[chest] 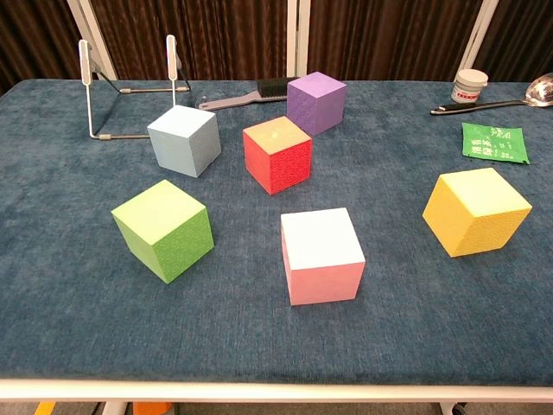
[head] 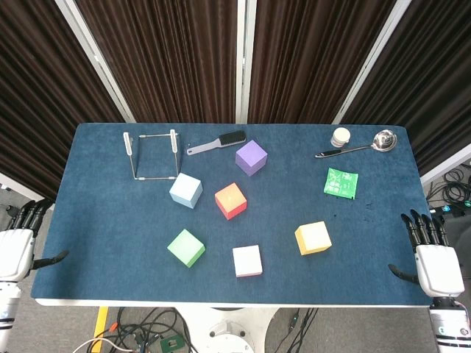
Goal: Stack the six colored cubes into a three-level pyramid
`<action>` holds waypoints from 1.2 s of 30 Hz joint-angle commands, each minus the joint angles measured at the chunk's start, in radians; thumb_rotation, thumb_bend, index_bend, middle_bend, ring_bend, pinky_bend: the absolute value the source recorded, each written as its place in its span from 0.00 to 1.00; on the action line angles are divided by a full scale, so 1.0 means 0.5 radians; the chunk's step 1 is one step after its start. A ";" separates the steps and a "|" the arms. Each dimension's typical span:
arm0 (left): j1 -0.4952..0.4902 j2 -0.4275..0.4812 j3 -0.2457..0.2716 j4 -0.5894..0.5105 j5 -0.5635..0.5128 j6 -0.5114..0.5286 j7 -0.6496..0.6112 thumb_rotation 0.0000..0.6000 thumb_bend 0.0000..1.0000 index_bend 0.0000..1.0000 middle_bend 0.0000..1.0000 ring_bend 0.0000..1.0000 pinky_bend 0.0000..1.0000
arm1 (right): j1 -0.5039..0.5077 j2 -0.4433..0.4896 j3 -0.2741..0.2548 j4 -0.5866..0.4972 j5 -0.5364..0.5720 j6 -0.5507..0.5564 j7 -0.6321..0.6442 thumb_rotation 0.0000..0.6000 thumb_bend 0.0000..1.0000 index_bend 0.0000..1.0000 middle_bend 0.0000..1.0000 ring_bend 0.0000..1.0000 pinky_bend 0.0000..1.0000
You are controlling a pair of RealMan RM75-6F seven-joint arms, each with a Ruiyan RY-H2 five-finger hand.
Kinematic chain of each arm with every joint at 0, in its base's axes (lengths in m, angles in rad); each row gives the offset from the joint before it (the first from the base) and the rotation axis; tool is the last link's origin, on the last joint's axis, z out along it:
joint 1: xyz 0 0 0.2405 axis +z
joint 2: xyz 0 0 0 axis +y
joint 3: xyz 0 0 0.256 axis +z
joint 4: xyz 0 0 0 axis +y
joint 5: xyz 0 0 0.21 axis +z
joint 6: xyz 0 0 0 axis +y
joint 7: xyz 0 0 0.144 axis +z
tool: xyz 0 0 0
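Pink cube [chest: 321,255] nearest; both robot hands (head view only) off-table.

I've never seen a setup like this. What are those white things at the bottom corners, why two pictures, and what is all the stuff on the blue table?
Those are a robot's two hands, the left hand and right hand, resting at the table's edges, fingers apart, holding nothing. One picture looks down from its head, the other forward from its chest. Six cubes lie scattered, unstacked: purple cube, light blue cube, red cube, green cube, pink cube, yellow cube. Behind them: a wire stand, brush, ladle, small jar, green packet.
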 commanded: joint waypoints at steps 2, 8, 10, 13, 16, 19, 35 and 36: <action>0.007 -0.001 0.006 0.000 0.002 0.006 -0.013 1.00 0.00 0.10 0.09 0.02 0.15 | 0.012 -0.014 0.002 0.000 0.005 -0.017 -0.002 1.00 0.00 0.00 0.00 0.00 0.00; 0.016 0.010 0.014 -0.012 0.022 0.022 -0.056 1.00 0.00 0.10 0.09 0.02 0.15 | 0.051 0.012 0.010 -0.041 0.004 -0.069 -0.046 1.00 0.00 0.00 0.00 0.00 0.00; 0.015 0.009 0.017 -0.016 0.031 0.022 -0.064 1.00 0.00 0.10 0.09 0.02 0.15 | 0.069 0.021 0.011 -0.058 0.000 -0.094 -0.070 1.00 0.00 0.00 0.00 0.00 0.00; 0.008 0.002 0.022 -0.012 0.039 0.011 -0.067 1.00 0.00 0.10 0.09 0.02 0.15 | 0.108 0.018 0.010 -0.066 -0.012 -0.147 -0.096 1.00 0.00 0.00 0.00 0.00 0.00; 0.000 -0.011 0.025 0.004 0.043 -0.002 -0.062 1.00 0.00 0.10 0.09 0.02 0.16 | 0.158 0.010 0.007 -0.055 -0.021 -0.226 -0.117 1.00 0.00 0.00 0.00 0.00 0.00; -0.008 -0.028 0.021 0.019 0.037 -0.012 -0.072 1.00 0.00 0.10 0.09 0.02 0.15 | 0.248 0.001 0.012 -0.039 0.012 -0.385 -0.141 1.00 0.00 0.00 0.00 0.00 0.00; -0.007 0.005 0.020 0.025 0.044 -0.003 -0.132 1.00 0.00 0.10 0.09 0.02 0.15 | 0.809 -0.050 0.284 -0.187 0.166 -0.950 -0.192 1.00 0.00 0.00 0.00 0.00 0.00; -0.005 0.003 0.020 0.028 0.043 -0.001 -0.137 1.00 0.00 0.10 0.09 0.02 0.15 | 0.866 -0.065 0.314 -0.185 0.202 -1.008 -0.211 1.00 0.00 0.00 0.00 0.00 0.00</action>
